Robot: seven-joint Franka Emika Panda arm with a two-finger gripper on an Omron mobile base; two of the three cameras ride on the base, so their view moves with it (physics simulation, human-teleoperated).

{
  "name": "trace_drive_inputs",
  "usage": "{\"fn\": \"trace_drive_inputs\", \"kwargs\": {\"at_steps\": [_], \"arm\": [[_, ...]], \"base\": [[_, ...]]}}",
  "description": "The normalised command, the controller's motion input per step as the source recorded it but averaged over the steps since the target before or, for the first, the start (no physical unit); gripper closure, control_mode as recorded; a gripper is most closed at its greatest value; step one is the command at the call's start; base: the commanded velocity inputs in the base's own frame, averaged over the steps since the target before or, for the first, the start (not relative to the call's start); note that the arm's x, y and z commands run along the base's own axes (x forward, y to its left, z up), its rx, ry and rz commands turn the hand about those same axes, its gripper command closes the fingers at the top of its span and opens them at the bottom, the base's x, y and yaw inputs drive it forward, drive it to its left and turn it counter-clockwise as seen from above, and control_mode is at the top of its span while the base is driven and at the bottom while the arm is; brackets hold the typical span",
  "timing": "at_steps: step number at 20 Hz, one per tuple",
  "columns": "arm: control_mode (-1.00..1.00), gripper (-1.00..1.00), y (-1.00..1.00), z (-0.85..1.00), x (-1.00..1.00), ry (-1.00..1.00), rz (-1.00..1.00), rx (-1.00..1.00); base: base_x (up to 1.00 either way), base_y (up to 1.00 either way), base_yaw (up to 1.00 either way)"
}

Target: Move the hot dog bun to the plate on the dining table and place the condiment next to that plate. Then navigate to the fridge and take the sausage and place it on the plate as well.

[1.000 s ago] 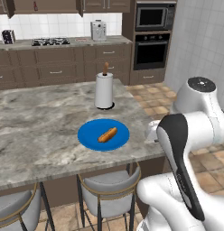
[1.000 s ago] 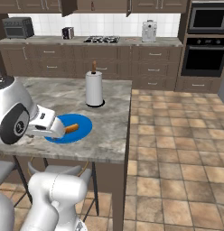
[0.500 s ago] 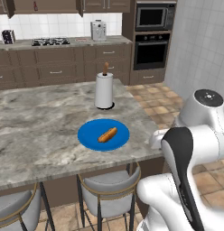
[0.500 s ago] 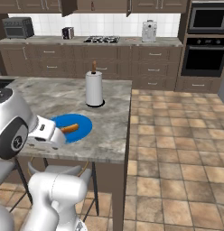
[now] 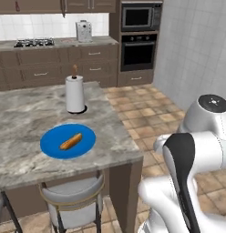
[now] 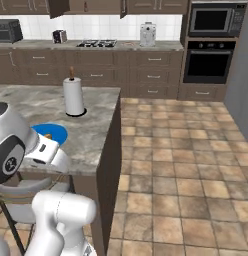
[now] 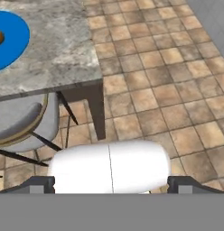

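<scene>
The tool's jaws stand wide and empty. Since a second ago the base has driven right, away from the table. Ahead-left of the tool, the hot dog bun lies on the plate; paper towel roll beyond. Bun step looks done. No legible writing.

The marbled grey-brown tabletop carried a round blue plate near its front edge. A white paper towel roll stood upright on the stone, at about one o'clock from the plate and apart from it.
</scene>
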Motion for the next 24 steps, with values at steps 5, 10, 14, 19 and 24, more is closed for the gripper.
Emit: {"fn": "trace_drive_inputs", "kwargs": {"at_steps": [5, 10, 14, 19, 24], "arm": [[1.0, -1.0, 0.0, 0.0, 0.0, 0.0, 0.0, 0.0], [1.0, -1.0, 0.0, 0.0, 0.0, 0.0, 0.0, 0.0], [1.0, -1.0, 0.0, 0.0, 0.0, 0.0, 0.0, 0.0], [1.0, -1.0, 0.0, 0.0, 0.0, 0.0, 0.0, 0.0], [1.0, -1.0, 0.0, 0.0, 0.0, 0.0, 0.0, 0.0]], "base": [[0.34, -1.0, 0.0], [0.72, -0.97, 0.01], [1.0, -0.72, 0.1], [1.0, -0.5, 0.21], [1.0, -0.27, 0.3]]}}
